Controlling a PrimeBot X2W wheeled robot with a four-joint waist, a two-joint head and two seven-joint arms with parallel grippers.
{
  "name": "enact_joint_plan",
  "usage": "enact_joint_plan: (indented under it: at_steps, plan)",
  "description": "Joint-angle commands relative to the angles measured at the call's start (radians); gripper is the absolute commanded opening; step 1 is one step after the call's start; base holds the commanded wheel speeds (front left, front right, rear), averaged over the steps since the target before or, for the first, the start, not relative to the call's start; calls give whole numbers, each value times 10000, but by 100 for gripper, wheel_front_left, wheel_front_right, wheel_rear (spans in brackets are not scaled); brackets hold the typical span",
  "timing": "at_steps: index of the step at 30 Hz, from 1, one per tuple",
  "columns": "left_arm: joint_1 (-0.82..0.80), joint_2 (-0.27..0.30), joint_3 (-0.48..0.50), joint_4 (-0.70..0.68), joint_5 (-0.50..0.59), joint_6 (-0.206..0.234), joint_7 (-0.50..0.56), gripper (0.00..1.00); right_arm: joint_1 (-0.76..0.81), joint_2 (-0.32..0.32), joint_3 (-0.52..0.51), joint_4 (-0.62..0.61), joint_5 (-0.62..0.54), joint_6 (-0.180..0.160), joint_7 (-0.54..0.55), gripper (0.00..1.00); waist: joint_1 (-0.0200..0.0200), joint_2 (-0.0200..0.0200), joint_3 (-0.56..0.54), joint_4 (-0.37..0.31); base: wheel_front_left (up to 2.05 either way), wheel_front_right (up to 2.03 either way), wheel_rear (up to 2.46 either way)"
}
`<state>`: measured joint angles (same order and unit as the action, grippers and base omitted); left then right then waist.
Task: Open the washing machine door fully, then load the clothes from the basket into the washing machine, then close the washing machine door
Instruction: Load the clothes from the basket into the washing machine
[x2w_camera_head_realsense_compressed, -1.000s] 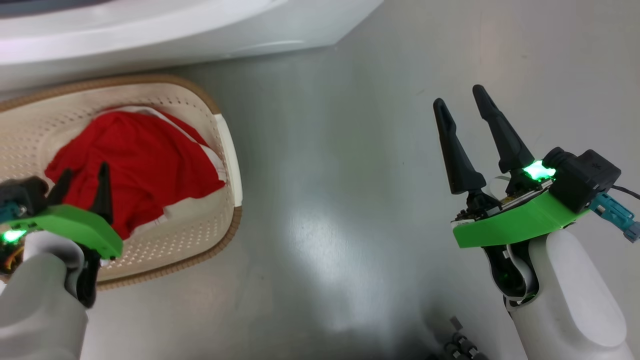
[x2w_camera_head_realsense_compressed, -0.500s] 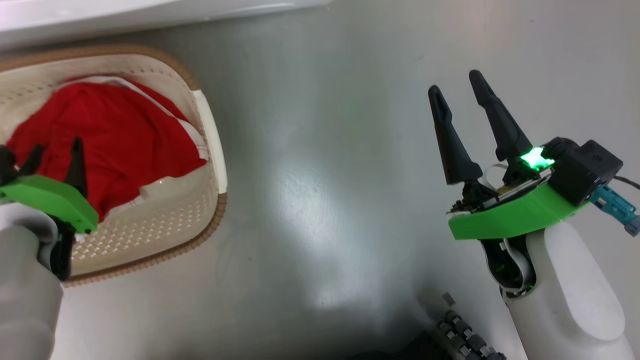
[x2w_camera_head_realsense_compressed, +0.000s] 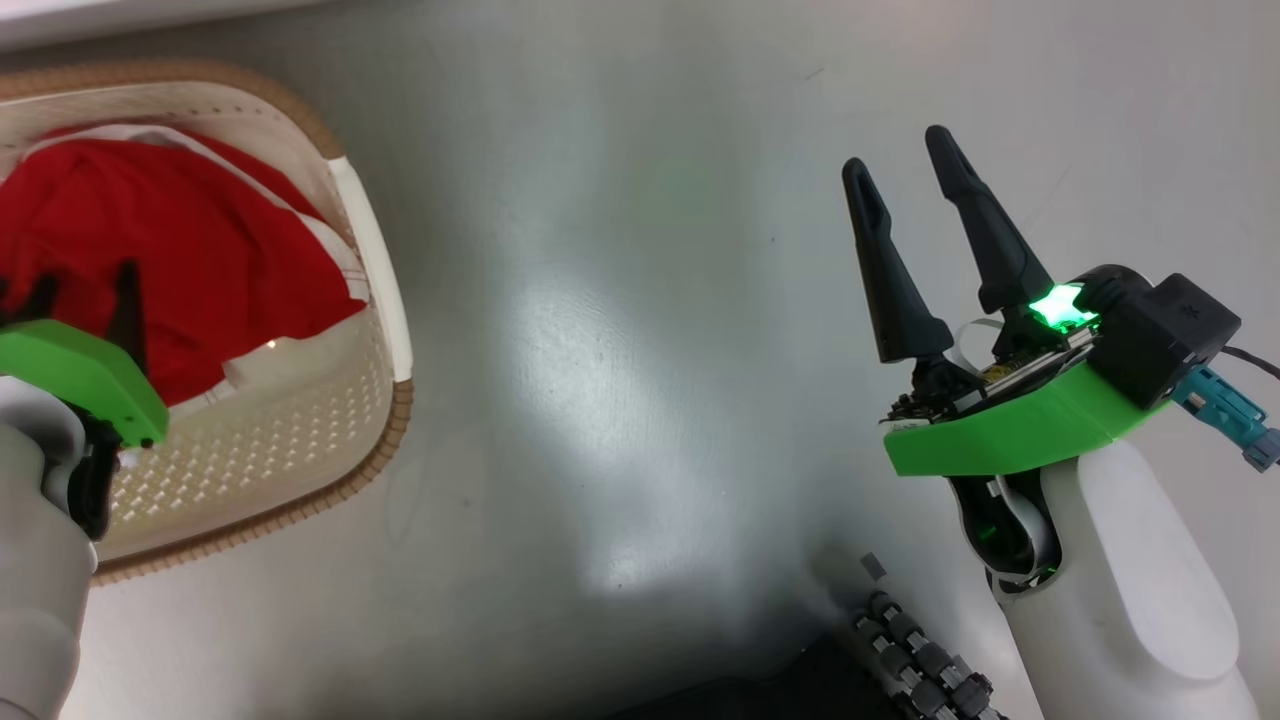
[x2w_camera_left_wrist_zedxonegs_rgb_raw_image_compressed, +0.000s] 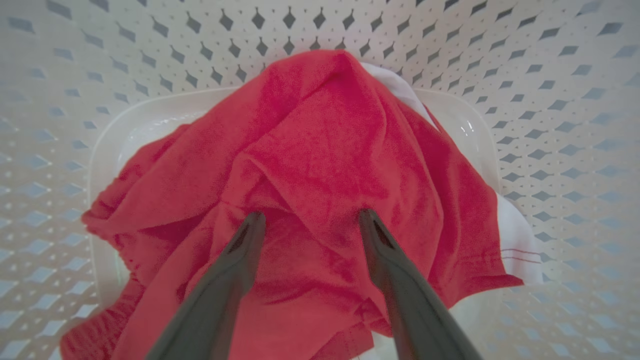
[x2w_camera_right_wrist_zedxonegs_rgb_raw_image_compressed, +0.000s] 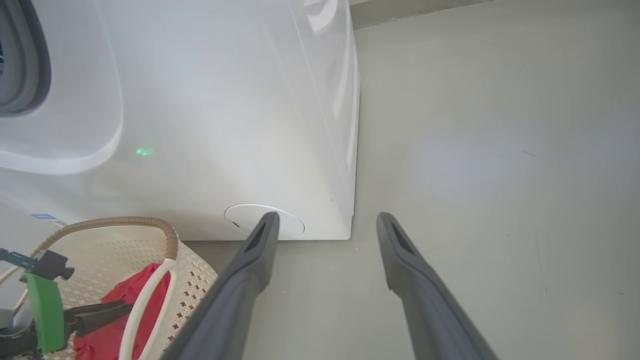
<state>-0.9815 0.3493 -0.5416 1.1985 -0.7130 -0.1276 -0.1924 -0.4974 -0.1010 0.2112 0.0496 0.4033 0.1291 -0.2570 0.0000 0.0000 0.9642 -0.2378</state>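
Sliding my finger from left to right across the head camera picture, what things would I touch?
Red clothes → basket's white handle → shiny grey floor → right gripper, fingers spread open.

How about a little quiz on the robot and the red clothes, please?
1. True or false: the left claw is shut on the clothes.
2. The clothes are mostly: A red, B blue, C yellow.
3. What are the clothes lying in?

Key: 1 false, the claw is open. 2 A. 3 the basket.
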Motion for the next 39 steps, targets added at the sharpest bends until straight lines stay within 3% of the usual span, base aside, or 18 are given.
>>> enact_joint_plan:
  at_steps: [1,8,19,27,28,33,34,39]
  plan:
    - [102,471,90,63,-132,-30,147,100,299,67,198,-230,-132,16,-48,100,0,0,73,-53,0,0,0]
    - [1,601,-220,237,-475,-30,764,100,282,110,233,-236,-158,16,-48,100,0,0,178,-130,0,0,0]
    - [-416,733,-512,423,-671,-30,521,100,275,153,303,-292,-188,16,-48,100,0,0,477,-221,0,0,0]
    - [-322,686,-987,300,-995,-30,1536,100,278,197,341,-220,-173,16,-48,100,0,0,467,-267,0,0,0]
    - [-309,703,-1047,256,-1051,-30,1674,97,277,199,343,-216,-171,16,-48,100,0,0,467,-269,0,0,0]
    - [-265,816,-1271,39,-1254,-31,1667,33,284,202,342,-199,-160,16,-48,100,0,0,452,-257,0,0,0]
    - [-262,828,-1316,12,-1284,-31,1628,0,284,200,344,-197,-158,16,-48,100,0,0,450,-257,0,0,0]
    - [-249,833,-1534,-80,-1465,-31,1491,0,274,175,339,-173,-147,16,-48,100,0,0,406,-218,0,0,0]
